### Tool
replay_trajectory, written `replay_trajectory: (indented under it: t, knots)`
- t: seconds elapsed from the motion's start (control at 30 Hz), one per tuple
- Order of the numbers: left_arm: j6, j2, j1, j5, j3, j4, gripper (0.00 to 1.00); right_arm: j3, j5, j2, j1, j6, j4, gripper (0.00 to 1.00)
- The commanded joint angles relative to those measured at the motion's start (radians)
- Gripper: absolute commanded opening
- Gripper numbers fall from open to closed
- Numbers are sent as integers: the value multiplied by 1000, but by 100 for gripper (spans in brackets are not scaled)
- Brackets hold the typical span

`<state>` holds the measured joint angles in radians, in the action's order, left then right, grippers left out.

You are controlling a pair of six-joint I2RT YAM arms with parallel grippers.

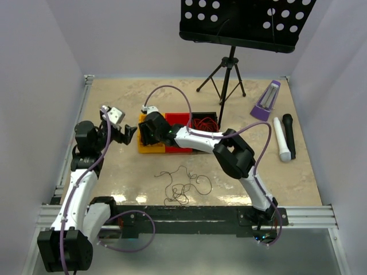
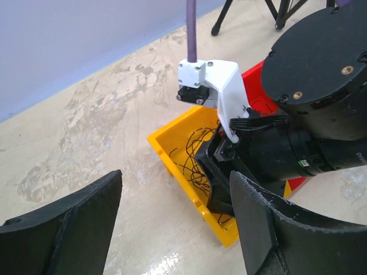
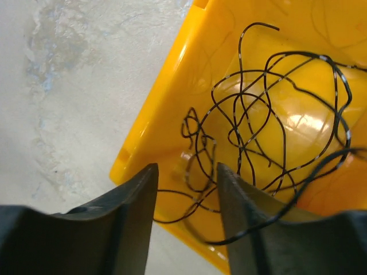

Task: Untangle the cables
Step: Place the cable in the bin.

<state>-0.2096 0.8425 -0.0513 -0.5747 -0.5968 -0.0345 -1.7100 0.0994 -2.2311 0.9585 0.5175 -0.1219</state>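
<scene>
Guard against dragging the whole dark bundle out of the yellow bin (image 3: pixel 155 114) on lift: likely with one strand apparently draped over a finger of the right gripper (image 3: pixel 186 177) and another crossing the gap at the bin rim. Guard also against tipping or sliding the bin through a snagged loop, and against collision with the left gripper (image 2: pixel 175 195), poised just beside the same bin. Avoid closing blind on several strands at once; tightening of knots probable. Note the right gripper: jaws partly apart above the bin rim, clamped on nothing visible. Note the left gripper: spread wide, holding nothing. Locate the cables in three places: dark cables (image 3: pixel 258 126) coiled loosely in the yellow bin, thread-thin, glossy, overlapping in many loops; red cables (image 1: pixel 203 123) bunched in the black bin (image 1: pixel 175 119); a further dark tangle (image 1: pixel 180 188) lying on the table (image 1: pixel 114 97), between the bins and the arm bases, apart from both bins. Treat as limp, springy and prone to catching.
</scene>
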Motion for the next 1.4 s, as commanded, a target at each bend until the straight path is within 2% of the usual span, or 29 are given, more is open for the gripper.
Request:
replay_trajectory:
  t: [0.0,0.37,0.47,0.53,0.67,0.77,0.8,0.83,0.9,1.03,1.13,1.23,1.3,1.37]
  knots:
    - [39,-5,-9,-21,-64,-39,80,-3,28,135,0,-27,-73,54]
    - [36,-31,-12,33,-104,-31,81,7,69,295,13,-40,-157,56]
    - [18,-19,-12,-6,-124,-15,80,82,71,364,14,-37,-147,64]
    - [-19,-8,-13,-58,-141,10,81,116,69,393,11,-33,-162,64]
    - [-245,-14,-12,-310,-150,180,81,294,80,523,9,-13,-98,63]
    - [-529,-8,14,-525,-159,437,81,473,54,637,6,4,-42,61]
    - [-642,0,42,-546,-162,512,81,527,46,677,6,12,-29,61]
    - [-728,3,129,-538,-161,586,80,579,37,708,6,21,-16,61]
    - [-787,0,267,-498,-124,630,80,676,10,786,6,42,14,59]
    - [-728,-23,428,-446,9,478,80,848,-4,938,6,87,68,59]
    - [-716,53,494,-416,71,382,80,941,19,1019,6,134,76,59]
    - [-601,163,553,-381,86,193,80,1032,40,1131,6,173,116,58]
    - [-478,228,590,-326,104,-32,80,1081,45,1209,9,185,148,58]
    - [-401,263,620,-300,120,-148,80,1119,49,1272,9,191,165,57]
